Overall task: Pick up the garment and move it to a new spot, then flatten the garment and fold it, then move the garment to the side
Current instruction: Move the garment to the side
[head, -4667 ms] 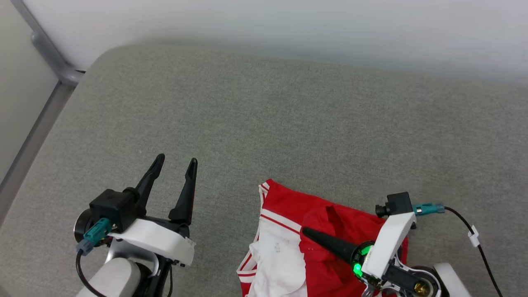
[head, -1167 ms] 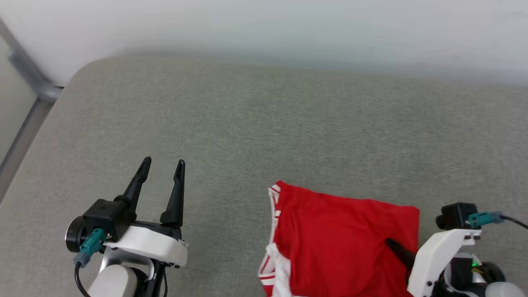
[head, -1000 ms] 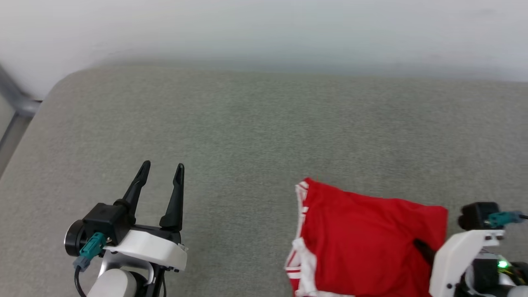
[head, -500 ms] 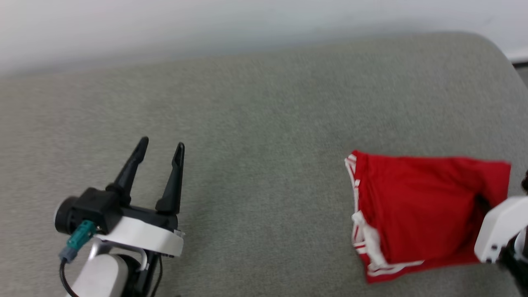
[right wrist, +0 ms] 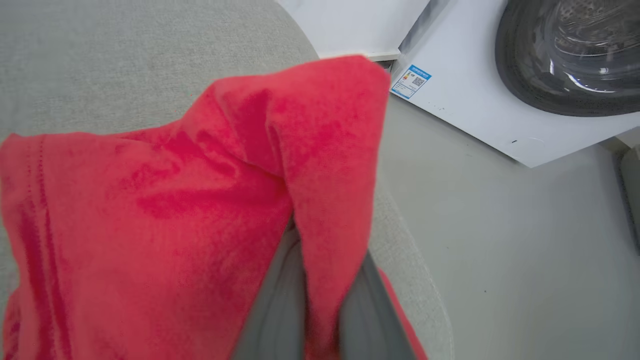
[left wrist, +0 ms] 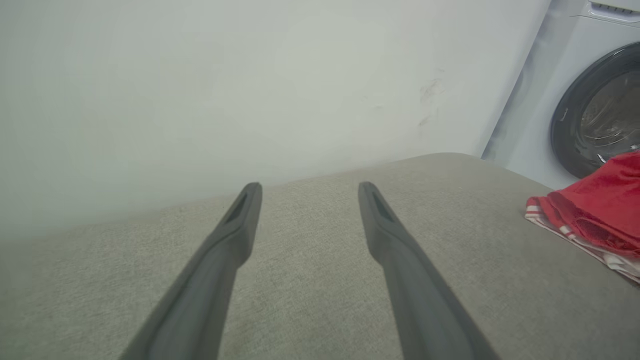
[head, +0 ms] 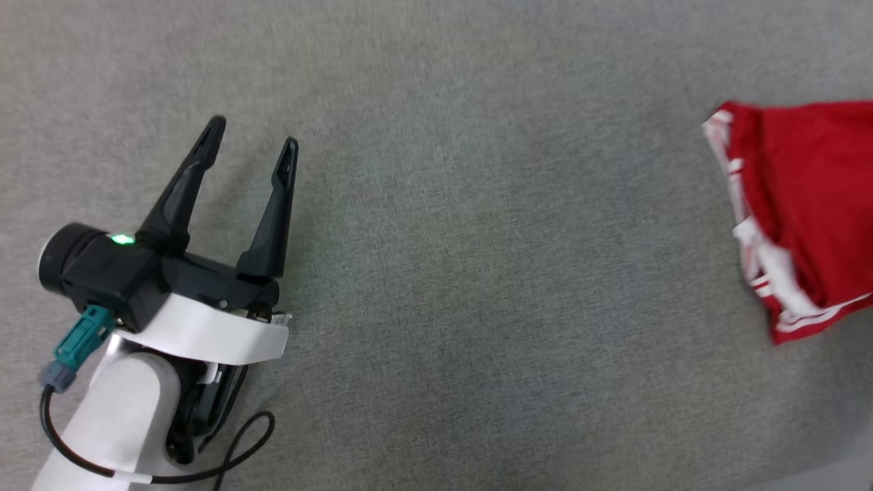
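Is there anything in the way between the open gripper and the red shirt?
No, nothing that I can see. Between the left gripper, its jaws open, and the red shirt there is just bare grey cushion. The shirt lies off to that gripper's right.

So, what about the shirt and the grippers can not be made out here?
- Head view: the shirt is cut off by the right edge.
- Right wrist view: the shirt covers the tips of the right gripper, shut on it.
- Right wrist view: the label on the washing machine is too small to read.
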Available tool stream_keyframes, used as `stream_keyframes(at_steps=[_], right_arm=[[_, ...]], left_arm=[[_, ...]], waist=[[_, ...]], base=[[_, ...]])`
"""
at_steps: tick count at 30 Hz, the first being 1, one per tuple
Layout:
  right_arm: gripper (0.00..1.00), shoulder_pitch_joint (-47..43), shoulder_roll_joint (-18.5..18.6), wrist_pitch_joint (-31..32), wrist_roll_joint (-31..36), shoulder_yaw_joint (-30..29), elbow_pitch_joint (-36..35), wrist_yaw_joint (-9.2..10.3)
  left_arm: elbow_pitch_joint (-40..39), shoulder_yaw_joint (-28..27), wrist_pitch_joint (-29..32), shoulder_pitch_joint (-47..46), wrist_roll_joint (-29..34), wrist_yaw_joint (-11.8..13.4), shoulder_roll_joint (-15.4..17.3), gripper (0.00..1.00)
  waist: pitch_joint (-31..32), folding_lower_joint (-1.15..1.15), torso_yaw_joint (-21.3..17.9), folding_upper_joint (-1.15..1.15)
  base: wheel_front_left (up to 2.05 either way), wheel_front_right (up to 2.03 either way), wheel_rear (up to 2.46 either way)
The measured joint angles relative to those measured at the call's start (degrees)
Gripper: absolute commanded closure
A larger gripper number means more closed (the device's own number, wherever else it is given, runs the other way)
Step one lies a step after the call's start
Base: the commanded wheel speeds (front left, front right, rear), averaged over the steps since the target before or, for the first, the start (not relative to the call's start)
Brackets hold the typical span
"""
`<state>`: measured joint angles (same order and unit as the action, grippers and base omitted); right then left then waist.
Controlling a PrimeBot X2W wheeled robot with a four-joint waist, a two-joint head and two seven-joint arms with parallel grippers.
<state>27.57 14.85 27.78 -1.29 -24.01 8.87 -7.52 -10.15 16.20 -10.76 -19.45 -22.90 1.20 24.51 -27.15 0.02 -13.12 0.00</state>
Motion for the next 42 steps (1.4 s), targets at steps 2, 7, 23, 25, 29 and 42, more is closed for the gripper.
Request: stream_keyframes(at_steps=[2,7,23,25,29,42], right_arm=[[1.00,1.98,0.94,-2.43,1.24,-1.74,1.69,-0.01],[1.00,5.55,1.60,-6.43,3.79,-4.26,6.49,0.00],[0.00,4.42,-3.37,-20.26,11.65,-12.11,9.75,-0.01],[0.00,2.35,-3.78,-22.06,11.05,-11.84,9.11,0.00],[0.00,-3.09,-5.55,-25.39,9.42,-10.09,7.60,0.00],[0.00,-18.84,-11.31,-28.81,3.33,5.08,0.78,0.00]], left_arm=[[-0.83,0.15,0.10,-1.04,0.01,-0.21,0.08,0.00],[-1.31,0.11,0.18,-2.30,0.03,-0.66,0.41,0.00],[4.07,0.87,-2.22,-0.54,-1.13,0.08,-1.96,0.00],[5.25,0.77,-2.56,0.70,-1.77,0.43,-2.69,0.00],[7.57,0.46,-3.25,3.12,-2.58,1.26,-4.17,0.00],[13.58,0.18,-4.05,9.99,-2.13,3.36,-6.26,0.00]], waist=[[-1.99,0.00,0.13,0.00],[-5.56,0.00,0.96,0.00],[-0.19,-0.01,3.38,0.00],[1.55,-0.02,3.85,0.00],[5.30,-0.02,5.13,0.00],[17.09,-0.03,11.30,0.00]], base=[[0.00,0.00,0.00],[0.00,0.00,0.00],[0.00,0.00,0.00],[0.00,0.00,0.00],[0.00,0.00,0.00],[0.00,0.00,0.00]])
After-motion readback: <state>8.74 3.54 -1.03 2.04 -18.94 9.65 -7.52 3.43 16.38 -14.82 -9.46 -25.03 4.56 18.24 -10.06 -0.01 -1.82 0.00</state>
